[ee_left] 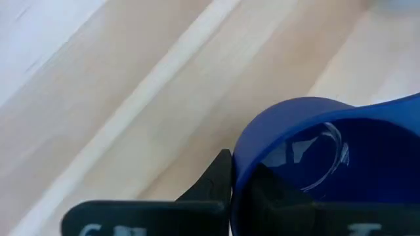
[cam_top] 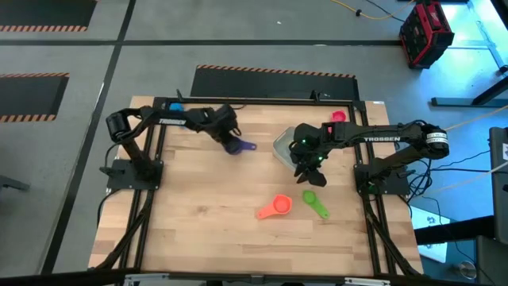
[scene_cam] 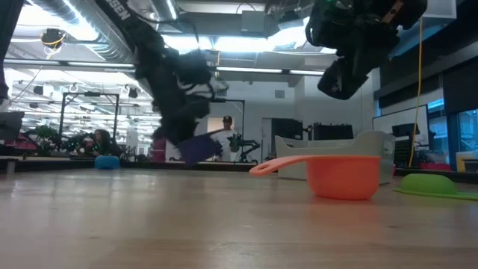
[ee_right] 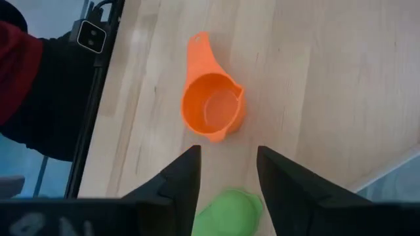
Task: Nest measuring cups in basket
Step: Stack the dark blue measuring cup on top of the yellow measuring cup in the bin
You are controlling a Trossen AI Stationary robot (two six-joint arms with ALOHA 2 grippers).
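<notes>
Left gripper (cam_top: 228, 137) is over the back-left part of the table (cam_top: 206, 214), fingers pinching the rim of the purple cup (cam_top: 236, 145), whose handle points toward the table's middle. In the left wrist view one finger (ee_left: 213, 180) sits against the outside of the cup's wall (ee_left: 308, 151) and the bowl fills the frame beside it; in the low view the cup (scene_cam: 196, 148) hangs clear of the wood under that gripper (scene_cam: 183, 123). Basket (cam_top: 286, 145) stands right of centre, near the back, partly covered by the right arm; in the low view its pale wall (scene_cam: 373, 142) shows behind the orange cup (scene_cam: 340, 175). Right gripper (cam_top: 311, 168) hovers just in front of the basket, fingers spread and holding nothing; the right wrist view looks between its two fingers (ee_right: 180, 177) at the orange cup (ee_right: 211, 105) and, nearer, the green cup (ee_right: 230, 211). On the table the orange cup (cam_top: 275, 208) lies upright in front of the right gripper, handle toward the left front, with the green cup (cam_top: 314, 202) just beside it on the right, apart. Red cup (cam_top: 338, 117) lies at the back edge on the right, blue cup (cam_top: 174, 106) at the back edge on the left, behind the left arm. Whether the basket holds any cups cannot be told.
</notes>
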